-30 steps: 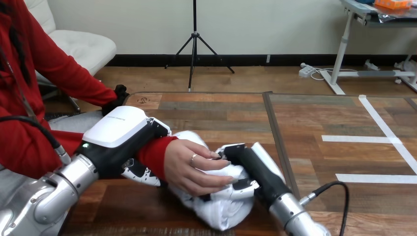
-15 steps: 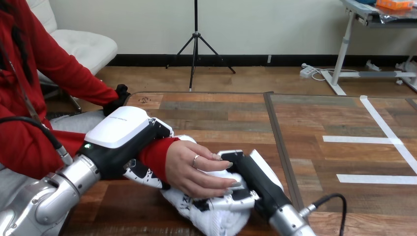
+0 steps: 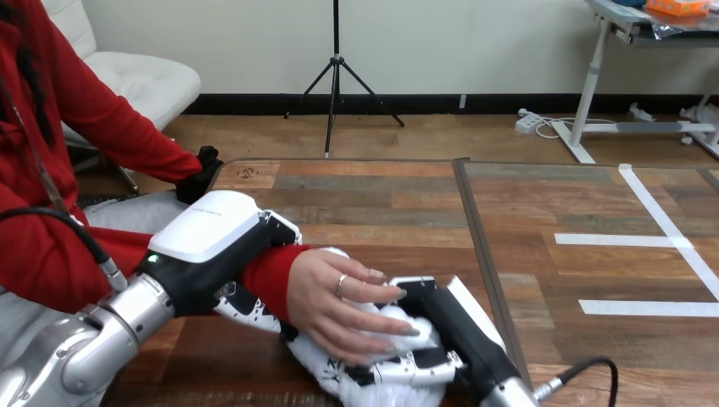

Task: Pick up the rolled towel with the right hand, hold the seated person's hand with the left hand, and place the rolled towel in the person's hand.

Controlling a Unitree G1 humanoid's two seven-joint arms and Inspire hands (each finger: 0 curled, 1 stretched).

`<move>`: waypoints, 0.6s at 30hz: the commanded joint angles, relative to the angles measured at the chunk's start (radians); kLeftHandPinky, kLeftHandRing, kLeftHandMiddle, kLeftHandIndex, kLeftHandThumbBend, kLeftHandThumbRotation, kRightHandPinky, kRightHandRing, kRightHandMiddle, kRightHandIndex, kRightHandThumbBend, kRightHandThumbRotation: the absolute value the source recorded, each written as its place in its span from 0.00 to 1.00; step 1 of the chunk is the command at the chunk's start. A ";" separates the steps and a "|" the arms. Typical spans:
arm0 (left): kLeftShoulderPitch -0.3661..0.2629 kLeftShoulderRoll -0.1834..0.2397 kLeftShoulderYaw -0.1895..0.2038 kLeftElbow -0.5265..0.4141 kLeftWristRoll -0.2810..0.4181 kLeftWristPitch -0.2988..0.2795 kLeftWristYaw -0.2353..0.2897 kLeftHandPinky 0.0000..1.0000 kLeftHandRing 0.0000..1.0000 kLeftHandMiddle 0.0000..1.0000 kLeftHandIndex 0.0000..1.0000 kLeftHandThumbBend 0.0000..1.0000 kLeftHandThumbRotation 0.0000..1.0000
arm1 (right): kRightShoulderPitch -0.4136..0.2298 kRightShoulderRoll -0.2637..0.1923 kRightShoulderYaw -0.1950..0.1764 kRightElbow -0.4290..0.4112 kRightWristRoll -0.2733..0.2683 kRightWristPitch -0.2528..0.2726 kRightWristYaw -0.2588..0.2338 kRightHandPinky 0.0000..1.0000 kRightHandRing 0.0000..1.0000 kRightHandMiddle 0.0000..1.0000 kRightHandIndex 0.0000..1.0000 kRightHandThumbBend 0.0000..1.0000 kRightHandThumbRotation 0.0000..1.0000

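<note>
The white rolled towel (image 3: 335,379) lies near the table's front edge, under the person's hand (image 3: 331,301). The person's fingers bend over the top of the roll. My right hand (image 3: 454,326) comes in from the bottom right and is shut on the towel's right end, its fingers (image 3: 411,370) wrapped along the roll's near side. My left hand (image 3: 212,227) is at the red-sleeved wrist (image 3: 267,275), with fingers (image 3: 242,305) curled under it and the thumb over it.
The wooden table (image 3: 381,195) has a dark seam strip (image 3: 475,233) running front to back. White tape lines (image 3: 644,240) mark its right half. The person's other hand (image 3: 202,170) rests at the far left corner.
My right hand and the towel have slid down toward the table's front edge. The person's hand has followed and spread further over the roll. My left hand has barely moved.
</note>
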 commanded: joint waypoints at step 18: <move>-0.108 -0.038 0.021 0.003 -0.011 -0.056 0.055 0.28 0.31 0.37 0.39 0.82 0.00 | 0.074 -0.100 0.081 -0.771 0.147 -0.053 0.116 0.02 0.07 0.11 0.11 0.61 0.00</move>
